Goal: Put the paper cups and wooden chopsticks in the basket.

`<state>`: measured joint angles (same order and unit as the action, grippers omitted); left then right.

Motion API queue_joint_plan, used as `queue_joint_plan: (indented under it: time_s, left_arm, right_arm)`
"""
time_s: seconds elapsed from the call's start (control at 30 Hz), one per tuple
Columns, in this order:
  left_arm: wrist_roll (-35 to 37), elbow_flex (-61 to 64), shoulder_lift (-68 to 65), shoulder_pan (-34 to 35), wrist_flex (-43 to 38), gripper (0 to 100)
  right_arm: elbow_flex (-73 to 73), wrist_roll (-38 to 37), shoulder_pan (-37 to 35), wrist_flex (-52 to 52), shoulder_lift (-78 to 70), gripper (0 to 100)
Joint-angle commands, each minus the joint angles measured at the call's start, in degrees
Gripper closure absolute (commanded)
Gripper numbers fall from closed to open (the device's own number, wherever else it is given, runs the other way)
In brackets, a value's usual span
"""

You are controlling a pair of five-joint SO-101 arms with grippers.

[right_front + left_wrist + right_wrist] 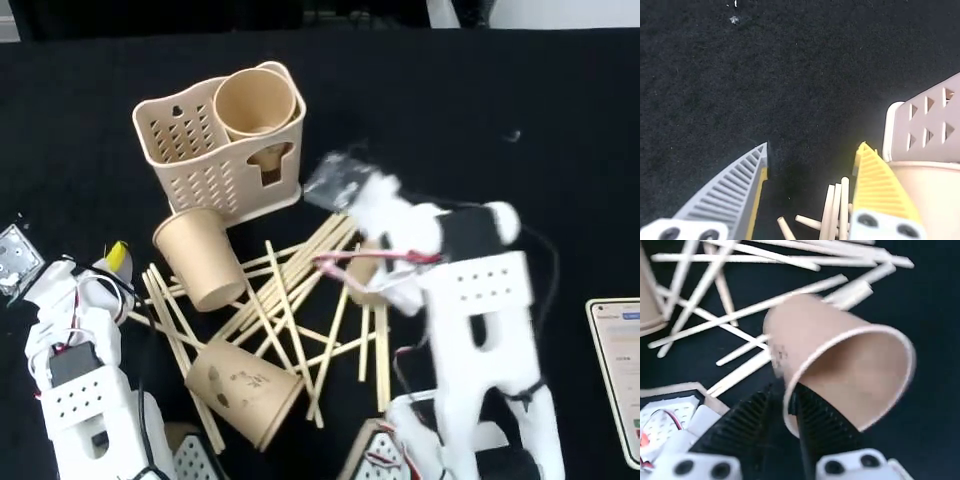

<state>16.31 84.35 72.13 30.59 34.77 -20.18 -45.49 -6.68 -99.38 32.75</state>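
Right gripper [790, 396] pinches a paper cup [840, 355] by its rim above scattered chopsticks [290, 290]. Left gripper [813, 146] hangs spread over the black-clothed table [520, 90], near the basket [200, 165]. A phone [620, 370] lies at the table's edge.

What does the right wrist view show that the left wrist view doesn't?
Right wrist view: the right gripper, jaws shut on the rim of a paper cup. Left wrist view: the left gripper, jaws open and empty, and a corner of the basket. Shared: wooden chopsticks lying on the black table.
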Motion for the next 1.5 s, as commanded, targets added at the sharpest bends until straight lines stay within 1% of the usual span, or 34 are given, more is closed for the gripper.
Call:
queue_joint_plan:
  time_s: [0.0,0.13,0.27,0.37,0.47,0.6,0.67,0.7,0.8,0.9,1.07,1.17,1.27,1.37,1.47]
  left_arm:
    - [0.2,-0.5,0.9,0.2,-1.2,72]
    - [0.2,-0.5,0.9,0.2,-1.2,72]
    - [0.2,-0.5,0.9,0.2,-1.2,72]
    - [0.2,-0.5,0.9,0.4,-1.2,72]
    - [0.2,-0.5,0.9,0.5,-1.1,72]
    - [0.2,-0.5,0.9,0.4,-1.1,72]
    - [0.2,-0.5,0.9,0.2,-1.1,72]
    - [0.2,-0.5,0.9,0.2,-1.1,72]
    - [0.2,-0.5,0.9,0.2,-1.2,72]
    - [0.2,-0.5,0.9,0.1,-1.2,72]
    - [0.2,-0.4,0.9,0.1,-1.1,72]
    - [0.2,0.1,0.9,0.1,-1.2,72]
    - [0.2,0.1,0.9,0.1,-1.2,72]
    - [0.2,0.1,0.9,0.1,-1.2,72]
    - [0.2,0.2,0.9,0.1,-1.2,72]
  right_arm:
    - [2.9,-3.0,8.6,-0.9,-2.8,98.8]
    - [3.2,-3.9,15.6,4.7,-13.1,98.7]
    - [4.8,-3.8,15.8,6.2,-22.7,98.2]
    - [7.0,-3.8,15.8,6.2,-26.4,98.2]
    - [9.0,-3.9,15.8,4.1,-26.7,98.7]
    - [15.5,-3.7,16.2,0.5,-21.7,98.8]
    - [20.2,-1.2,15.7,-1.2,-17.3,98.8]
    - [22.5,0.3,14.9,-1.4,-14.8,98.8]
    - [28.6,5.7,9.1,-0.9,-9.4,98.8]
    - [34.2,10.5,0.5,3.0,-7.2,98.8]
    - [41.6,17.8,-13.0,12.0,-8.7,98.8]
    - [46.2,17.3,-19.3,14.9,-12.0,98.8]
    - [52.1,15.6,-23.7,17.2,-17.1,98.8]
    - [57.4,14.9,-24.8,17.6,-25.6,98.8]
    - [63.3,12.4,-23.0,15.0,-34.4,98.8]
